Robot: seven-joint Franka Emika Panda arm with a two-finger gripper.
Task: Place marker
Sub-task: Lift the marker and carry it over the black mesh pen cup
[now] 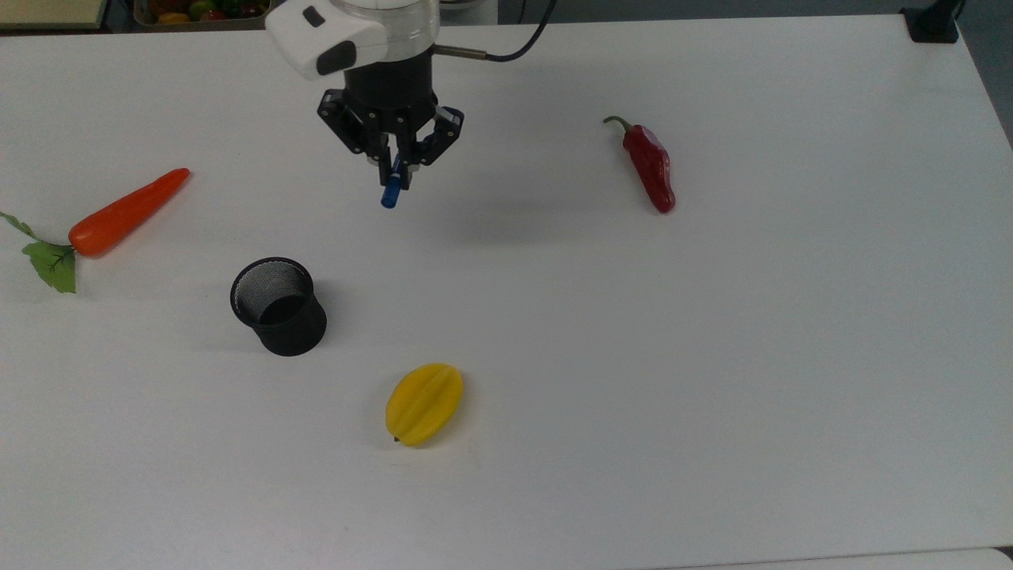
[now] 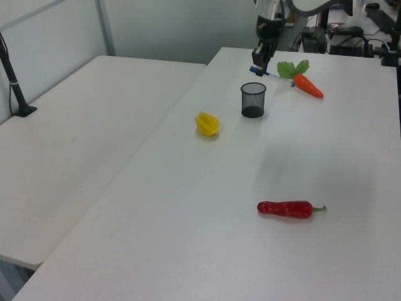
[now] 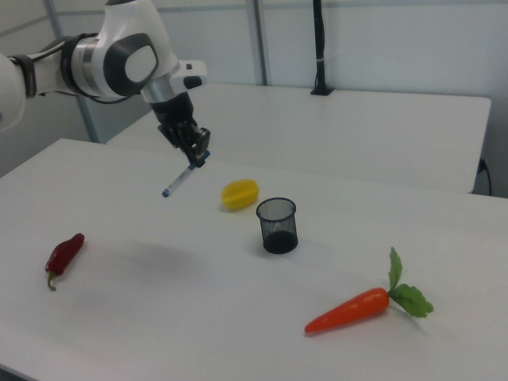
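- Risk, tip strike: I judge the black mesh cup (image 1: pixel 278 305) to be the likely place for the marker (image 3: pixel 179 182). The marker hangs tilted from my gripper (image 1: pixel 393 168), not upright. If I lower it at this tilt, its low end may catch the cup's rim and push the cup over or aside.
- Risk, slip: I hold the marker near one end, so most of its length hangs free. A quick swing or a sudden stop could turn it between my fingers (image 1: pixel 404 165) and spoil the aim.
- Risk, early release: I am high above the white table (image 1: pixel 712 356). Letting go here would drop the marker onto the table, where it could roll toward the carrot (image 1: pixel 127 210) or the yellow fruit (image 1: pixel 424 403).
- Risk, misalignment: in the top view the cup sits below and to the left of my gripper, well apart. Judging the offset from one view alone could leave me beside the opening, not over it.
- Gripper state: my fingers are closed to a narrow gap and clamp the marker. They touch nothing else.
- Marker position: in the air, clear of the table, slanting down toward the right view's left. The top view shows its blue end just below my fingertips.
- The red chili (image 1: pixel 651 165) lies well away and is not in my path.
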